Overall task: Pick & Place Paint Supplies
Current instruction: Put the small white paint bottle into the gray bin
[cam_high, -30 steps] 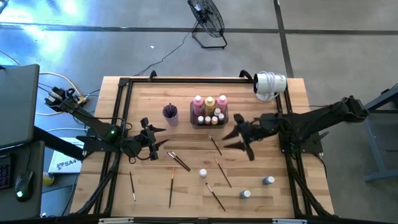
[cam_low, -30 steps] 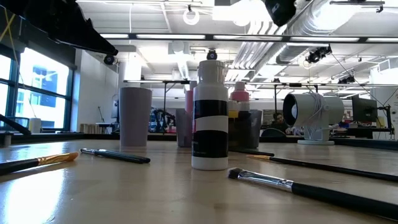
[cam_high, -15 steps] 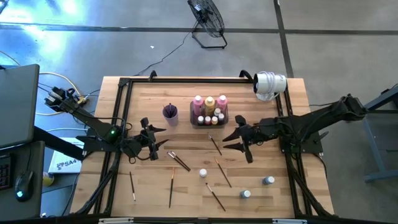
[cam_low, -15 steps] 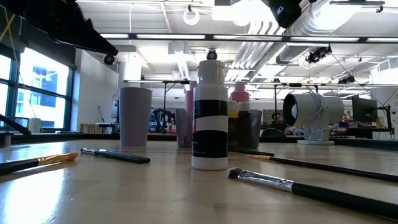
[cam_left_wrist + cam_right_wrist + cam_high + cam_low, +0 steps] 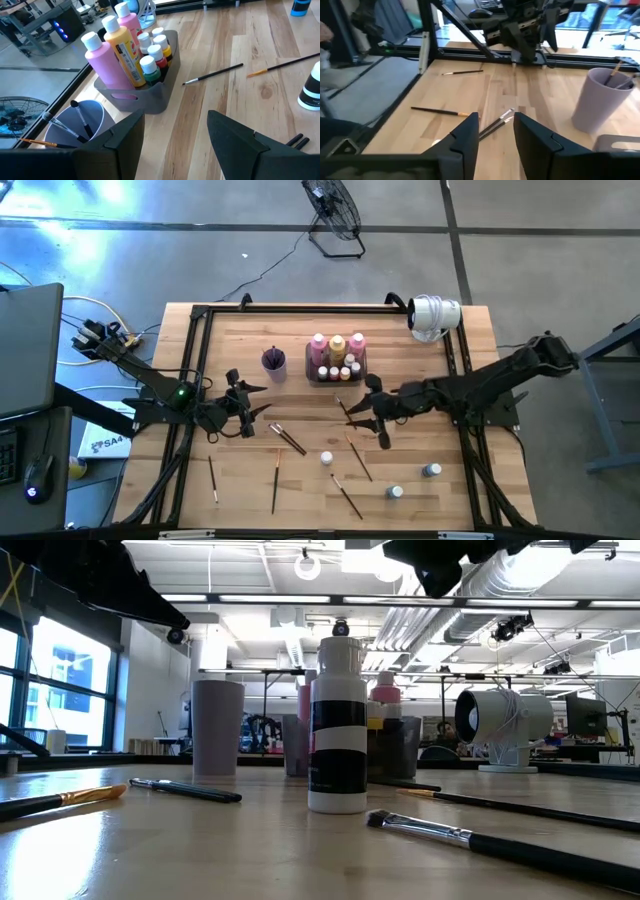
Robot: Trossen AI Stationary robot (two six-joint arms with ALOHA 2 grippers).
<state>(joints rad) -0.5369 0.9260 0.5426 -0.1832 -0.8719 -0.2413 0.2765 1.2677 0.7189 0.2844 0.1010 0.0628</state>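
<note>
I work in a big open lab or workshop hall: bare ceiling ducts (image 5: 520, 580) and strip lights overhead, tall windows (image 5: 60, 680), a polished concrete floor (image 5: 120, 260) with a floor fan (image 5: 335, 215), and my wooden table (image 5: 250, 340) boxed in a black metal frame (image 5: 300, 309).
</note>
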